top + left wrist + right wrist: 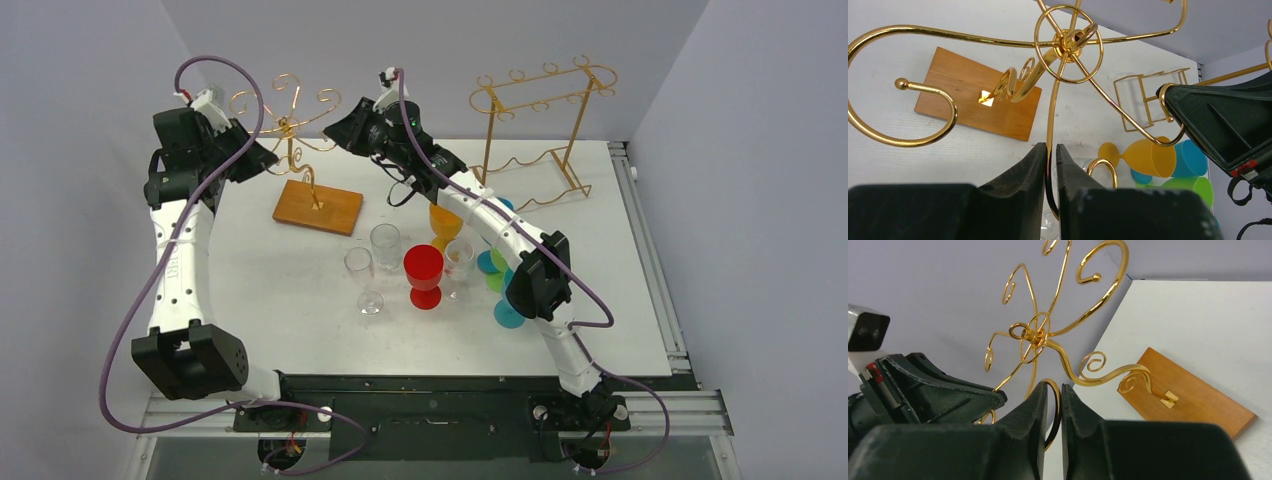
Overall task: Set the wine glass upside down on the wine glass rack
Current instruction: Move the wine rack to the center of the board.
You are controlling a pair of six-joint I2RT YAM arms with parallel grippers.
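The wine glass rack (290, 120) is a gold wire tree with curled arms on a brown wooden base (318, 207), at the back left of the table. My left gripper (262, 155) is shut on one of its wire arms (1050, 125). My right gripper (338, 125) is shut on a curled arm on the other side (1055, 390). Clear wine glasses (364, 280) (385, 245) (459, 260) and a red one (424, 275) stand upright mid-table. Neither gripper holds a glass.
A taller rectangular gold wire frame rack (540, 120) stands at the back right. Yellow (445, 222), blue (508, 312) and green (497, 260) glasses lie or stand under the right arm. Grey walls close in the back and sides.
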